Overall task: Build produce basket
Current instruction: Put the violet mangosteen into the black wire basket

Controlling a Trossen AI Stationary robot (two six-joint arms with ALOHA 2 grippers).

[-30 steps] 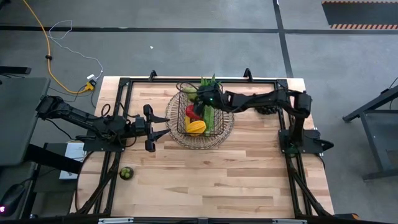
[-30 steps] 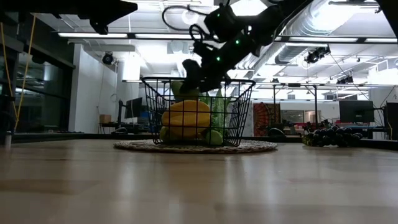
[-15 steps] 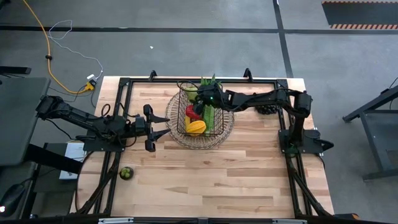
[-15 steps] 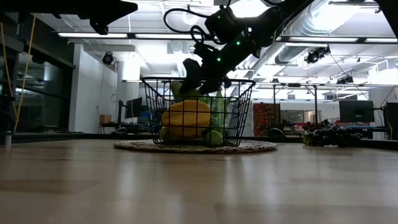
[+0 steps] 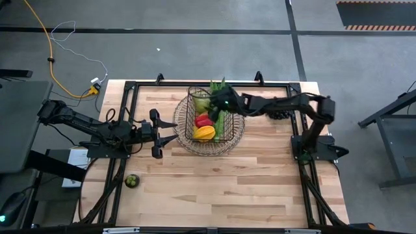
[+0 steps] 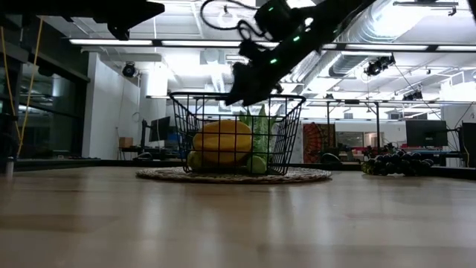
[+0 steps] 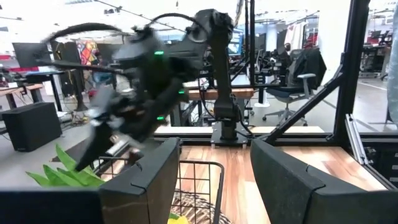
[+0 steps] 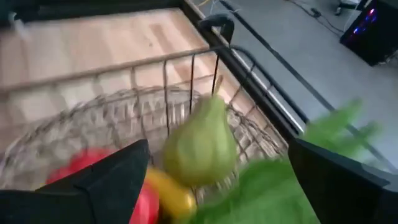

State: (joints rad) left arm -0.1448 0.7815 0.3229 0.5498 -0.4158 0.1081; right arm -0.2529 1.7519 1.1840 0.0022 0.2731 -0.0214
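Observation:
The dark wire basket (image 5: 208,118) stands on a round woven mat. It holds a green pear (image 5: 203,103) in its far left corner, a red pepper (image 5: 203,120), a yellow-orange starfruit (image 5: 206,132) and a green leafy bunch (image 5: 221,120). My right gripper (image 5: 218,104) hovers open above the basket's far rim, and in its wrist view (image 8: 217,186) the pear (image 8: 200,146) lies free below, leaning against the wire wall. My left gripper (image 5: 164,133) waits open, left of the basket. Dark grapes (image 5: 281,114) and a small dark green fruit (image 5: 132,181) lie on the table.
The black frame rails (image 5: 195,85) run along the table's far and side edges. The grapes (image 6: 387,164) lie under my right arm, right of the mat. Bare wood stretches from the mat to the near edge.
My right gripper has moved only a little and is still over the basket's far rim. The pear that was at its fingers near the rim has dropped and now lies in the basket, clear of the gripper.

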